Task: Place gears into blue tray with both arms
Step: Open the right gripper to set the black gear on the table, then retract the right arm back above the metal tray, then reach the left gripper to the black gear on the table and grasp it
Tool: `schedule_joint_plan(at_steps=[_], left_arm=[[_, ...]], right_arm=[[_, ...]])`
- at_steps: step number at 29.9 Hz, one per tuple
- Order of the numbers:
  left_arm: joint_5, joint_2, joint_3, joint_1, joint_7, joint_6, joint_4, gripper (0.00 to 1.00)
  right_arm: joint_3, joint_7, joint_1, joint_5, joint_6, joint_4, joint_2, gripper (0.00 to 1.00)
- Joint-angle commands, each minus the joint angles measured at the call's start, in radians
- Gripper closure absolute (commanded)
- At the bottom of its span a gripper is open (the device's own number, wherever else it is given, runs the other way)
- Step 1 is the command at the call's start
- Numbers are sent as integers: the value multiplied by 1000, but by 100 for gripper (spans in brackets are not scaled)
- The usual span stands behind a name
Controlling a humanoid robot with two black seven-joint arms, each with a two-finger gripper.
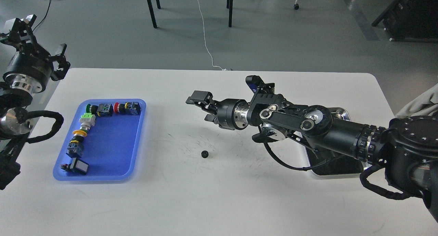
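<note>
A white table (pixel 219 195) stands on a grey floor. One black gear (pixel 205 154) lies alone mid-table, right of the blue tray (pixel 113 160), which holds push-button switches (pixel 102 110). The right gripper (pixel 198 109) hovers beyond the gear, fingers spread and empty. The left gripper (pixel 37 34), far left, looks parted.

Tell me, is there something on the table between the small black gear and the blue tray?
Nothing visible. The gear lies alone on bare white table, and the stretch toward the blue tray is empty. The right pincer hovers above and beyond the gear, not in that path.
</note>
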Motion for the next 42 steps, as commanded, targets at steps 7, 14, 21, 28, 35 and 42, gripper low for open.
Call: schedule_joint_plan(at_steps=[7, 14, 21, 28, 35, 42], left_arm=[[44, 80, 30, 9, 5, 20, -49, 2], [81, 233, 155, 32, 9, 20, -243, 2], [243, 416, 277, 34, 10, 20, -539, 2], [570, 453, 383, 34, 18, 16, -728, 2], [1105, 290, 486, 36, 18, 16, -728, 2], [1510, 155, 572, 36, 22, 18, -696, 2]], right_arm=[[472, 6, -128, 17, 3, 15, 0, 4], [849, -5, -369, 181, 80, 166, -122, 4], [973, -3, -527, 515, 183, 216, -415, 4], [1079, -2, -742, 635, 298, 240, -537, 4], [1116, 12, -876, 645, 360, 254, -519, 4], [1120, 24, -906, 657, 360, 242, -511, 4]])
